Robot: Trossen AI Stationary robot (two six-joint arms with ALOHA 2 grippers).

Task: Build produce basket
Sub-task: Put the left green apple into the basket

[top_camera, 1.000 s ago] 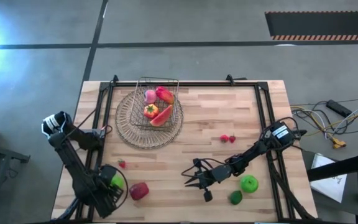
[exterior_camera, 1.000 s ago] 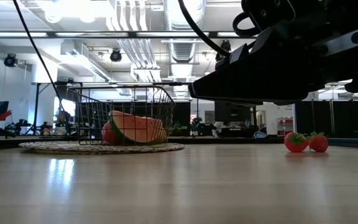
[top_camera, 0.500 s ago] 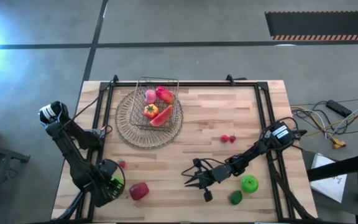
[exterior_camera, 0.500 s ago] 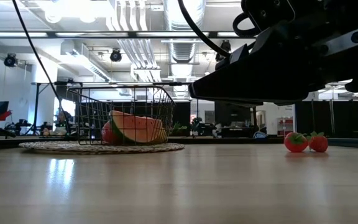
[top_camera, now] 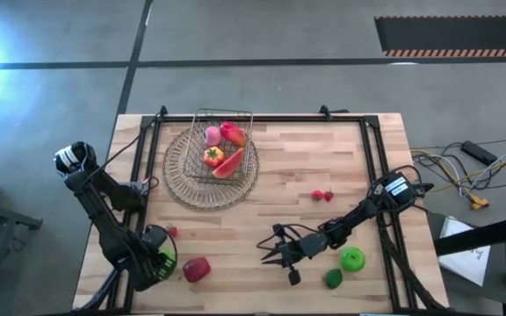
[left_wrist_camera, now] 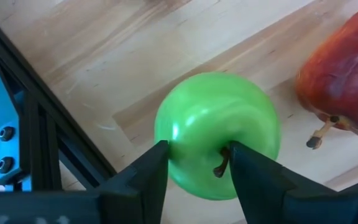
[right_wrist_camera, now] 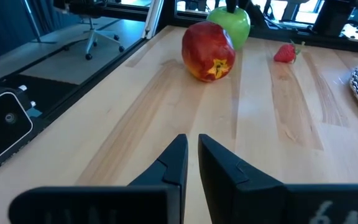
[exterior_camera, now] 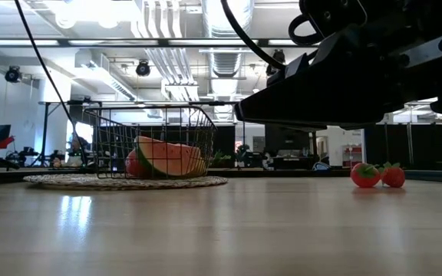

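The wire basket (top_camera: 222, 145) stands on the round woven mat (top_camera: 181, 175) and holds a pink peach (top_camera: 211, 134), a red piece (top_camera: 233, 133), an orange bell pepper (top_camera: 213, 157) and a watermelon slice (top_camera: 228, 164). My left gripper (left_wrist_camera: 194, 152) is at the near left corner, pointing down over a green apple (left_wrist_camera: 216, 134). It is open, with its fingers on either side of the stem (left_wrist_camera: 219, 168). A red apple (top_camera: 196, 269) lies right beside it. My right gripper (top_camera: 264, 254) is shut, low over the table's near middle. My left gripper comes at the green apple from above, with its fingertips (left_wrist_camera: 160, 152) over the apple's top around the stem. Whether they touch the apple, I cannot tell. The apple rests on the table.
A second green apple (top_camera: 351, 259) and a dark green piece (top_camera: 333, 279) lie near the right arm. Two red berries (top_camera: 322, 196) sit right of centre, and one berry (top_camera: 172, 232) lies near the left arm. Black frame rails (top_camera: 376, 158) run along the table's edges.
My left arm has swung slightly toward the far edge, bringing its gripper further over the green apple, so less of the apple shows from above. The right arm and the produce have kept still.
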